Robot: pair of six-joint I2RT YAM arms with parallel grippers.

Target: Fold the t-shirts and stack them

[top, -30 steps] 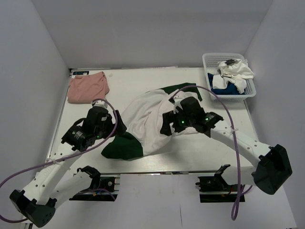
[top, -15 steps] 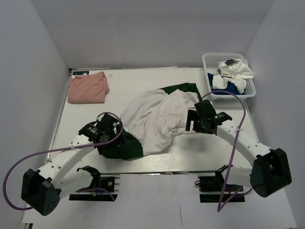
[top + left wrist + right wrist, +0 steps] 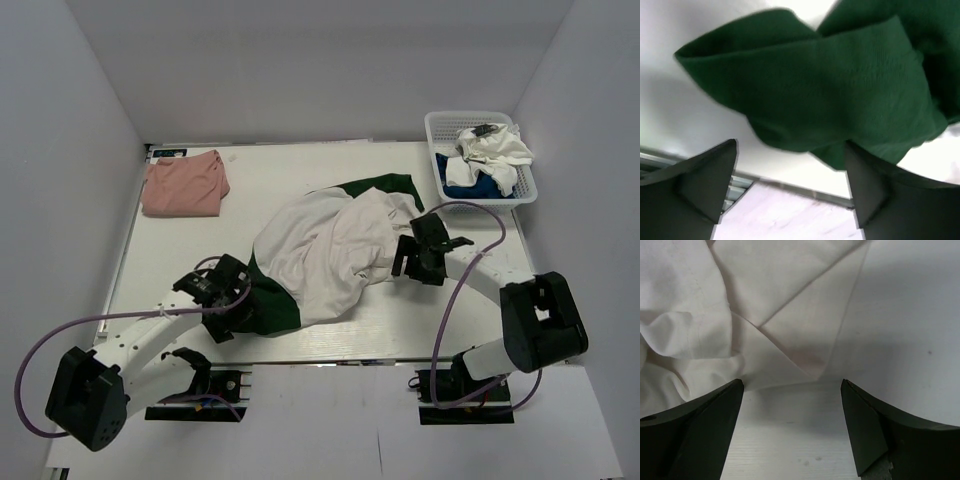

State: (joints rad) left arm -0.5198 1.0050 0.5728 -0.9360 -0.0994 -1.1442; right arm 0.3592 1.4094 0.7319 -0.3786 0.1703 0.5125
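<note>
The white, green-sleeved t-shirt [image 3: 330,255] lies crumpled on the surface [image 3: 170,240], near-left of the basket [image 3: 432,140]. The left jaws gape wide, empty, at its green sleeve [image 3: 805,90]; the right jaws likewise at its white hem [image 3: 805,340].

white tee with dark green sleeves [image 3: 325,255] – unfolded, crumpled, spread diagonally mid-table [image 3: 250,180]; green shows at near-left and far-right ends. salmon-pink tee [image 3: 183,184] – folded flat, far-left corner. royal blue tee [image 3: 470,184] and plain white tee [image 3: 492,148] bunched together in basket [image 3: 432,125], far right, white on top.
</note>
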